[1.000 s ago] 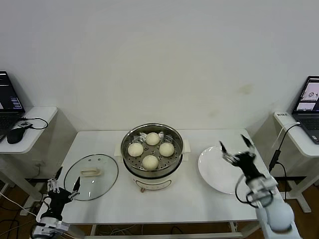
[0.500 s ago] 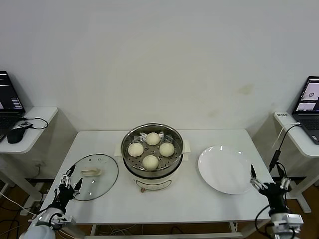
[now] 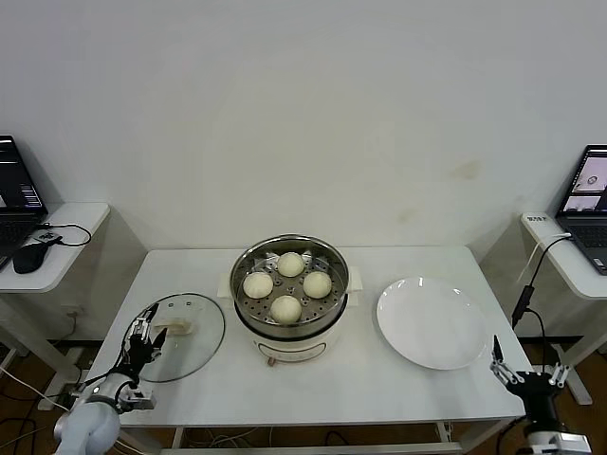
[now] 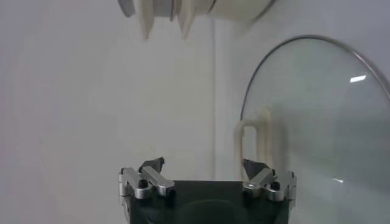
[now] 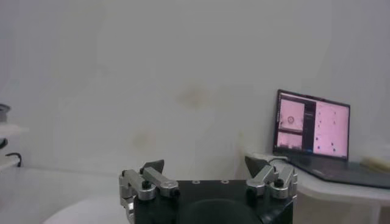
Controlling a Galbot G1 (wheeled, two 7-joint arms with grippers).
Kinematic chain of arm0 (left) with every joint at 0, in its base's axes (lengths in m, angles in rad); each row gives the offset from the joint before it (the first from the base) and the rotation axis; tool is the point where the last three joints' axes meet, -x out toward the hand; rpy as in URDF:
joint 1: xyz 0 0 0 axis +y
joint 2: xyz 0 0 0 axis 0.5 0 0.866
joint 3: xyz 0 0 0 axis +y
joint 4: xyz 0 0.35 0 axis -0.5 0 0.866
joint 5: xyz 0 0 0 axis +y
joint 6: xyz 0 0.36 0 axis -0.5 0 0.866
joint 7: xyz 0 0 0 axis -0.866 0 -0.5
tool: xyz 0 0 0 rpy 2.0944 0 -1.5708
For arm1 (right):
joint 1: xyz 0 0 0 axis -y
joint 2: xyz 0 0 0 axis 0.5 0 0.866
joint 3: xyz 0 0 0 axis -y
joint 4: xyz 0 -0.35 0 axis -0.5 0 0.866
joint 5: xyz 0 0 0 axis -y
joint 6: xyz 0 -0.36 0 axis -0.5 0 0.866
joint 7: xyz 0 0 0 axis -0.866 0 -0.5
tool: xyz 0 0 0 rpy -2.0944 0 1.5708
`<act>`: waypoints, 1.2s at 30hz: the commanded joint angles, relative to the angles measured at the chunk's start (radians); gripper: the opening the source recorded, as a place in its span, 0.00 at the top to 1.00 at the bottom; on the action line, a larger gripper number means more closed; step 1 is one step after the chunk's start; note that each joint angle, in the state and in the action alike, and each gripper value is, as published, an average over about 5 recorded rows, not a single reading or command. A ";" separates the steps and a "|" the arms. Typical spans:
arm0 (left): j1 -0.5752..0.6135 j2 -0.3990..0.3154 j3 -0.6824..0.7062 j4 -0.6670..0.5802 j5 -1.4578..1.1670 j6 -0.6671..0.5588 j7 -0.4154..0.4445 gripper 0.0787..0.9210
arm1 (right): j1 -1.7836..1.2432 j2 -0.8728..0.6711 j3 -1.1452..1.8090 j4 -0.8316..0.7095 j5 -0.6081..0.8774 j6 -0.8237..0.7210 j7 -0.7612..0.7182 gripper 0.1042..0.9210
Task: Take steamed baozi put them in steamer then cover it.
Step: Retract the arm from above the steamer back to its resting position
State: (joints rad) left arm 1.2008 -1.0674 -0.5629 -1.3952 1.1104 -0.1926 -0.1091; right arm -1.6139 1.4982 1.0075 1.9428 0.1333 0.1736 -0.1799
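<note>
Several cream-white steamed baozi [image 3: 286,308] sit in the steel basket of the steamer [image 3: 329,308] at the table's middle. The glass cover [image 3: 194,341] lies flat on the table to its left, beige handle [image 3: 174,329] up. My left gripper [image 3: 142,334] hovers open at the cover's near left edge, close to the handle. From the left wrist, the open left gripper [image 4: 206,167] faces the cover [image 4: 317,122] and its handle [image 4: 248,146]. My right gripper [image 3: 528,372] hangs open and empty off the table's front right corner.
A flat white plate [image 3: 432,322] lies right of the steamer. Side desks flank the table, with a laptop [image 3: 591,194] on the right one and a laptop and mouse [image 3: 28,256] on the left one. The right wrist sees the open right gripper [image 5: 207,165] and that laptop [image 5: 312,125].
The left gripper has come down from the table's front left corner toward the cover's handle. The right gripper has drawn back from over the plate to the front right corner.
</note>
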 commanded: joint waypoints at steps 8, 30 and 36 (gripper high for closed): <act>-0.130 0.013 0.058 0.125 0.025 0.000 0.005 0.12 | -0.026 0.029 0.020 -0.008 -0.008 0.010 -0.009 0.12; -0.158 -0.005 0.074 0.161 0.000 0.009 0.007 0.17 | -0.024 0.040 -0.005 -0.037 -0.038 0.017 -0.019 0.12; -0.159 -0.007 0.077 0.169 -0.001 0.007 0.009 0.37 | -0.022 0.045 -0.012 -0.041 -0.043 0.018 -0.020 0.12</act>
State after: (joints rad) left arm 1.0483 -1.0715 -0.4895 -1.2401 1.1107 -0.1845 -0.0983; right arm -1.6361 1.5410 0.9973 1.9046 0.0931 0.1911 -0.2003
